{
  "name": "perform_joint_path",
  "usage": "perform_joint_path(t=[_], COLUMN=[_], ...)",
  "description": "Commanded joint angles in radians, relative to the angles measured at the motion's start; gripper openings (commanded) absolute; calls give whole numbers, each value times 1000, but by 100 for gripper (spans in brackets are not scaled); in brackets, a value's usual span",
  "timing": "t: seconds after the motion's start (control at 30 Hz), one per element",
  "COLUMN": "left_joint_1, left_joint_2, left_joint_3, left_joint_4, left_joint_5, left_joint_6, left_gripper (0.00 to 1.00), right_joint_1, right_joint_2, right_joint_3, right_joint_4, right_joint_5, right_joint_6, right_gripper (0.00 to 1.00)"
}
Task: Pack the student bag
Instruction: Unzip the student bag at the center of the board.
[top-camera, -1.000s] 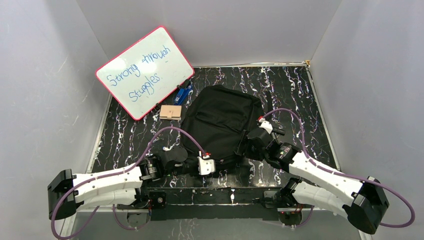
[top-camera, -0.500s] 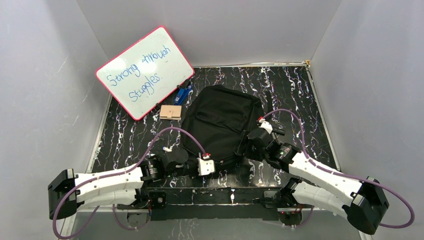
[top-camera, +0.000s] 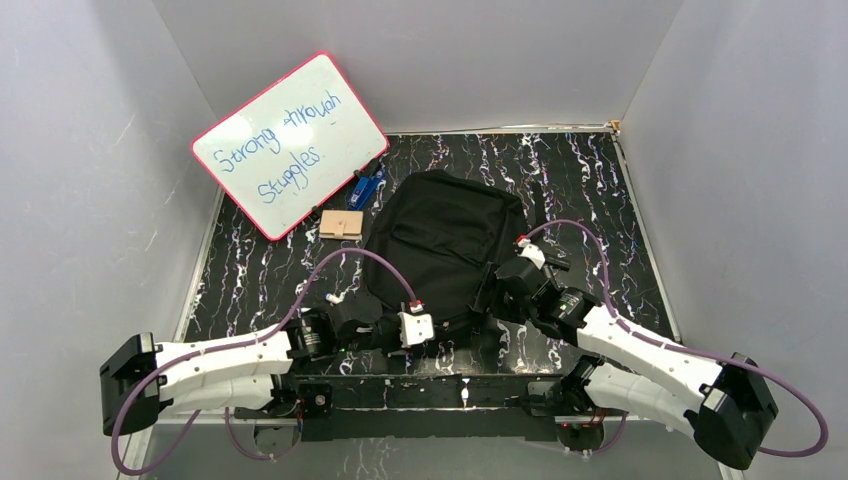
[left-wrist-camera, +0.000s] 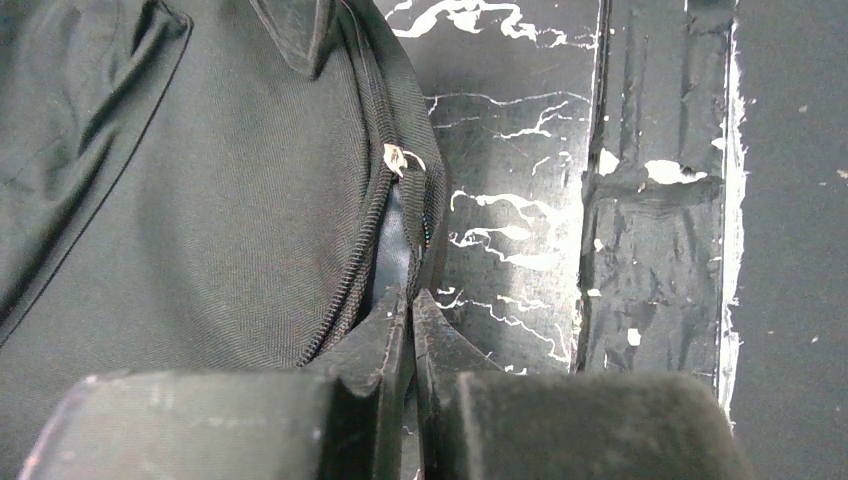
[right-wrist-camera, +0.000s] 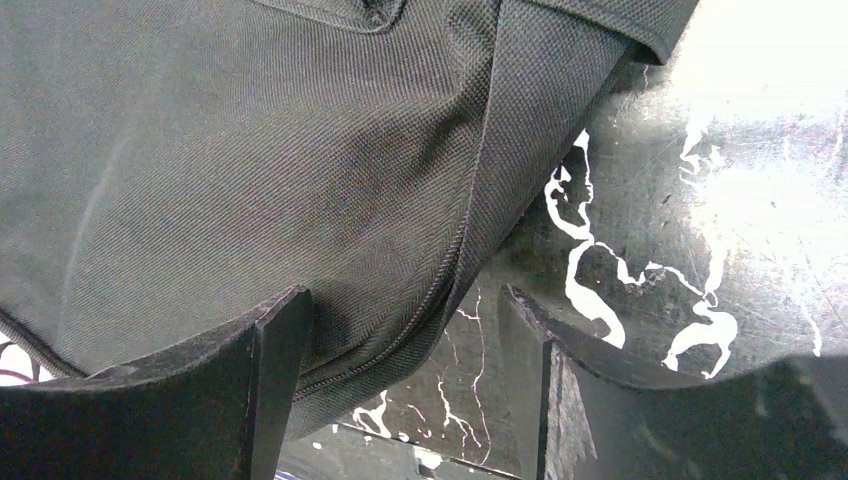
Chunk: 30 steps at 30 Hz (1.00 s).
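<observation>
The bag (top-camera: 440, 240) runs lengthwise up the frame from both pincers: the left pincer (left-wrist-camera: 412, 300) is clenched on its lower edge, and the right pincer (right-wrist-camera: 405, 300) hangs released astride its lower-right corner.

Robot lab enclosure: bare grey panel walls (top-camera: 100, 150) around a black marbled table (top-camera: 590, 180).

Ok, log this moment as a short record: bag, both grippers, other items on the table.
bag: student bag lying flat mid-table, zipper partly open, grey lining showing
left gripper: shut, tips at the zipper gap; whether it pinches fabric is unclear
right gripper: open, straddling the bag's edge
beyond the bag: whiteboard propped at the far left, blue item, tan block
</observation>
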Motion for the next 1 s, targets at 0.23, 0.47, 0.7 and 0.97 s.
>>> perform_joint_path(t=[0.23,0.47,0.7,0.97], left_joint_1=[-5,-5,-5,-5], left_joint_2=[-14,23,127,170], left_joint_3=[106,170,319,376], left_joint_4=[17,-62,-285,-310], left_joint_5=[58,64,91,145], left_joint_6=[-84,-112,-186,-303], left_gripper=[0,0,0,0], right_joint_1=[-4,-6,-8,-9], right_joint_2=[-2,4,0,-3], right_joint_3=[-17,-23,-34,-41], right_joint_4=[41,44,48,53], right_joint_5=[-8,-7,-6,-11], right_joint_6=[3,2,2,2], right_gripper=[77,77,77,77])
